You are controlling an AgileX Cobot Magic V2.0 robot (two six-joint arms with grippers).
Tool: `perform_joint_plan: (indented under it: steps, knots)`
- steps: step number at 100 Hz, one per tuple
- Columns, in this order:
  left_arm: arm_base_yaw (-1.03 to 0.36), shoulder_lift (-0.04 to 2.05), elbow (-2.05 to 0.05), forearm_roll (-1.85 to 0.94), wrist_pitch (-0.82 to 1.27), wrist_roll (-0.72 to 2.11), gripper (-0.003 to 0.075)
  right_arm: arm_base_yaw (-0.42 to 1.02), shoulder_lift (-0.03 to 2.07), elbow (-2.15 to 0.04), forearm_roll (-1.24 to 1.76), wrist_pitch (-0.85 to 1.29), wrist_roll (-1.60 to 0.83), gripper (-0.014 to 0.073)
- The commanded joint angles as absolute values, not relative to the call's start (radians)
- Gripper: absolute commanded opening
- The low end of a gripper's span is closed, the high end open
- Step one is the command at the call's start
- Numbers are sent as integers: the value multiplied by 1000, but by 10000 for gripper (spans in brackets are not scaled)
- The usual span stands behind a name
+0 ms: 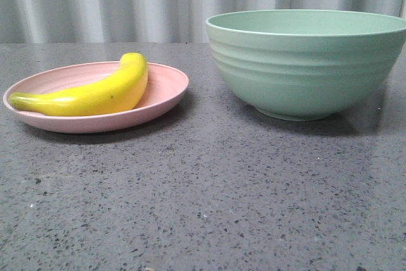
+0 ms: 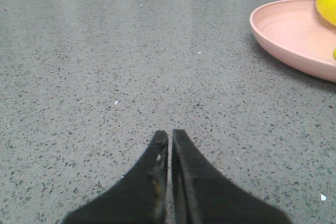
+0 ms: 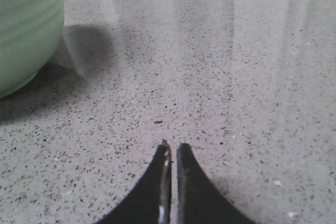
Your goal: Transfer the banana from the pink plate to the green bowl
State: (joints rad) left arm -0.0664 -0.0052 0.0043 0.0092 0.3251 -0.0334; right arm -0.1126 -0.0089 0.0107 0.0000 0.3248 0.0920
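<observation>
Left gripper (image 2: 169,134): 2 black fingers pressed almost together, only a hairline slit between them, nothing held; low over bare speckled grey table (image 2: 105,77). Right gripper (image 3: 172,147): same condition, fingers nearly touching, empty.

Front view. 1 banana (image 1: 95,96), glossy yellow, curved, lying on its side in the pink plate (image 1: 166,96), greenish stem end toward the plate's left rim, far end rising toward the back rim. 1 green bowl (image 1: 304,68), deep, ridged outside, standing to the right of the plate, apart from it, a strip of table between. Neither arm appears here.

Left wrist view. Pink plate's rim at the frame edge, off to one side of the fingers and well apart; a sliver of banana showing in the plate.

Right wrist view. Green bowl's ridged wall at the frame edge, apart from the fingers; open table ahead.

Handling, by judgement: banana looks plastic, so probably light, rigid and slick; unlikely to bruise but liable to slip or roll. Best hold looks like the thick middle, across the narrow width, jaws opened first. The plate's shallow rim should not obstruct a descent from above.
</observation>
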Motion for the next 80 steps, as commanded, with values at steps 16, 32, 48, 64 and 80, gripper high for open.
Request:
perform_joint_plan:
  steps: [16,32,48,64,80]
  knots:
    - [-67,-32,12,0,236,-33,-20,-118,-28,35,-13,306,91,-67]
    - [-67,-32,12,0,216,-33,-20,-118,-28,35,-13,295,91,-67]
    - [-67,-32,12,0,148,-33,-20,-118,-28,35,-13,179,91,-67]
    - [-67,-32,12,0,113,-33,-20,-118,-28,35,-16,134,91,-67]
    - [-67,-32,12,0,112,-33,-20,-118,-28,35,-16,126,91,-67]
